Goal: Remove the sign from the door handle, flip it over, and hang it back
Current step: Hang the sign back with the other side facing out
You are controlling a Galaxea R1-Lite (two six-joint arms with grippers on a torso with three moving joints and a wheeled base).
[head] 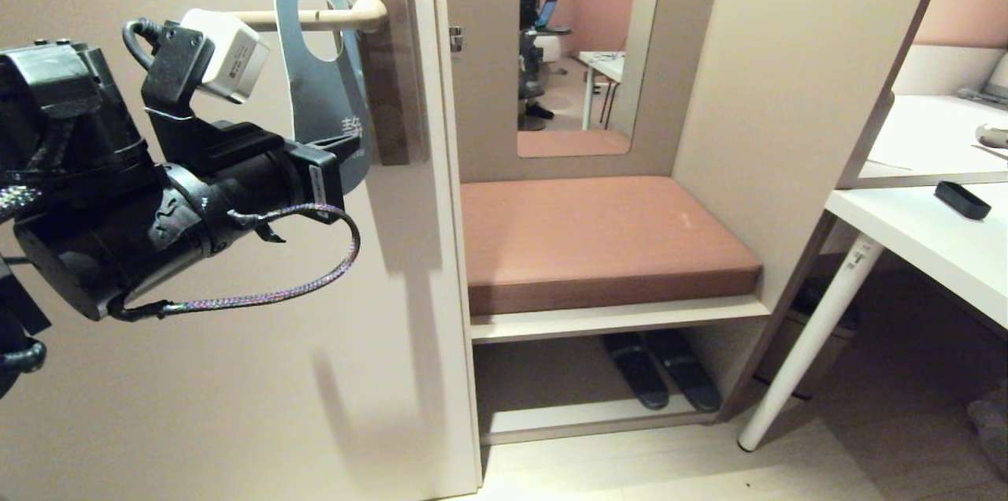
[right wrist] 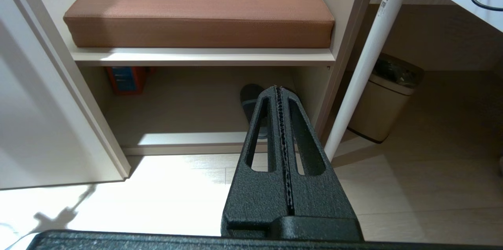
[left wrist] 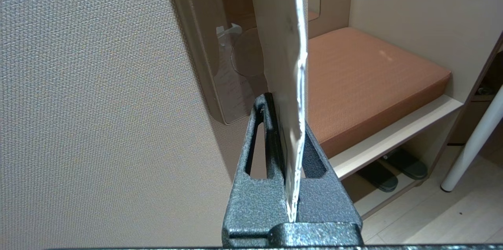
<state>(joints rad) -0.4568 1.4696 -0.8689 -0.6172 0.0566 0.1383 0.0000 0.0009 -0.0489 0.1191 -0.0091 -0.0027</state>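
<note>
One thin, light, stiff sign [head: 323,91] is being gripped at its lower end by the left claw [head: 346,146], clenched on it.

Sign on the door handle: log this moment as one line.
sign: hanging on door handle, blue face out | left gripper: shut on sign's lower end | right gripper: shut, empty, parked low

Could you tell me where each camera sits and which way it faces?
Head view: high, looking forward and down at the door handle; left hand shows.
Left wrist view: behind the left hand, shut on the sign.
Right wrist view: behind the shut right hand, facing floor.
All share the brown cushion.
</note>
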